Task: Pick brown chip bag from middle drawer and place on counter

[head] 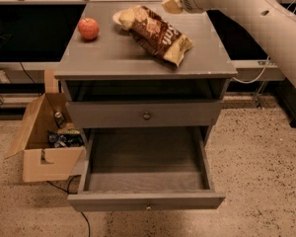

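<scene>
Centrally in the single camera view stands a grey cabinet, seen from in front and a little above. Its flat top, the counter (113, 53), carries the brown chip bag (157, 33), which lies on its side, slanting from the back middle toward the front right. The bag's pale yellow ends point up-left and down-right, with white lettering across its dark middle.

A white robot arm (246, 9) reaches in from the upper right. Its gripper (172, 5) sits over the back edge of the counter, just beside the bag's far side. It is clear of the bag, but how its jaws stand cannot be told.

A red apple (89, 28) rests on the back left of the counter, well apart from the bag. A small white bowl (117, 18) peeks out behind the bag's upper end.

Below the counter, a closed drawer front (108, 115) has a round knob. Under it, the middle drawer (113, 200) is pulled fully out, with its inside showing only bare grey boards.

On the speckled floor to the left, an open cardboard box (42, 164) holds small packets.
</scene>
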You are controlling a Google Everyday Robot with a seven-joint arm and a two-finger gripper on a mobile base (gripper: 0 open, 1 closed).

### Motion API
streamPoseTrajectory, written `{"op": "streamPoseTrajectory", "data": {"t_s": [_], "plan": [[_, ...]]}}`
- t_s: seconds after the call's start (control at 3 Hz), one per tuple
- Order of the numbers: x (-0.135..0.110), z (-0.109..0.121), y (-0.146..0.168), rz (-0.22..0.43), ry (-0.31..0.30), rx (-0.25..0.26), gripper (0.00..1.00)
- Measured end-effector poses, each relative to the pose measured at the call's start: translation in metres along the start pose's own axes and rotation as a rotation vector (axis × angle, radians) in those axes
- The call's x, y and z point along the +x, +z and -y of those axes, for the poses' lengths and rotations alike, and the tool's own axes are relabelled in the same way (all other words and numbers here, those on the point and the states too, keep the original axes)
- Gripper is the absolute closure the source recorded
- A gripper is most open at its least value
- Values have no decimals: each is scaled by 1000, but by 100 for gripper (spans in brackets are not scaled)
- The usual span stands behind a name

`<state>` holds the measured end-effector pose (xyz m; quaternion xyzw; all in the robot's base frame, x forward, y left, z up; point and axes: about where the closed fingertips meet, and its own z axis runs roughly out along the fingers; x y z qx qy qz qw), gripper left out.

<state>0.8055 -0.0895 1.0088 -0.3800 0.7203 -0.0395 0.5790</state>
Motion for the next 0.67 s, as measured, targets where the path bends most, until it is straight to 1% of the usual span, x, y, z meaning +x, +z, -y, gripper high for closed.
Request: {"op": "streamPoseTrajectory", "data": {"t_s": [0.33, 0.67], "plan": [[1, 21, -22, 40, 69, 37, 0], [2, 67, -71, 135, 209, 116, 0]]}}
